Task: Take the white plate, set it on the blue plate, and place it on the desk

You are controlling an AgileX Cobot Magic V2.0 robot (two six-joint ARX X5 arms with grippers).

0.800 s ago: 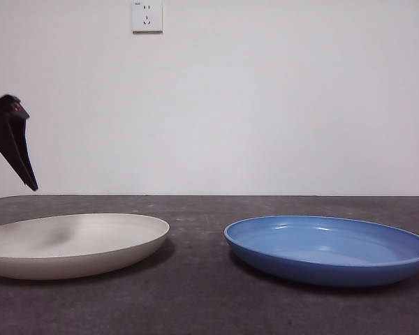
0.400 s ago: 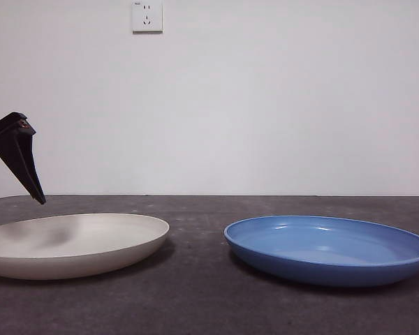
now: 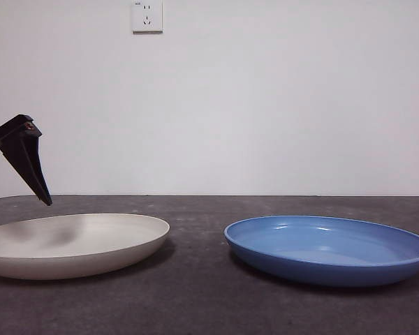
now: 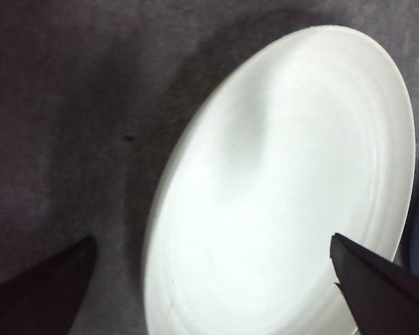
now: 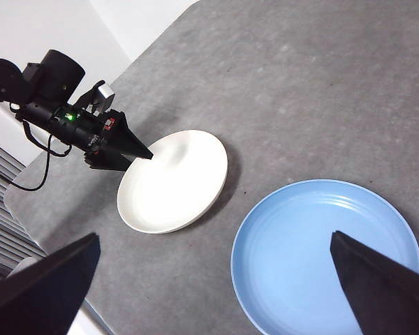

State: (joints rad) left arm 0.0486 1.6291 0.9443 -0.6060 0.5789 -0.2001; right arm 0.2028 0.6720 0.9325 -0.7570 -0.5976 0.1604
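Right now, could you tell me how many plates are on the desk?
2. The white plate lies on the desk below the open left gripper; the blue plate lies beside it, apart. Nothing seems hidden.

Front view: low, level across the desk (image 3: pixel 195 293), close to both plates. Left wrist view: directly above the white plate (image 4: pixel 279 202), very near. Right wrist view: high, looking down; shares white plate (image 5: pixel 173 181) and blue plate (image 5: pixel 328 258) with the front view
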